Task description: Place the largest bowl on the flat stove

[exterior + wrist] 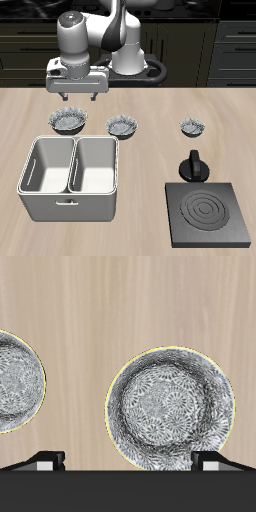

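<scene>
While the hand (76, 95) hovers, nothing is lifted yet.

Exterior step: approach; hand above the largest bowl (67, 120), fingers spread, holding nothing.
Exterior layout: bowl on the bench (150, 105), behind the white basin (70, 176); two smaller bowls (122, 125) (193, 126) alongside; flat stove (208, 214) well apart, near the front edge.
Exterior next: descend, pinch the rim.
Wrist bowl: largest bowl (171, 408) sits ahead of the fingertips, off to the right.
Wrist hidden: bowl's nearest rim cut off by the hand; neighbouring bowl (18, 381) cropped; stove unseen.

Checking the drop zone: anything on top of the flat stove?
Nothing sits on the flat stove: its dark rings show fully, with the black knob at its back edge. The largest bowl rests on the table below the gripper.
</scene>
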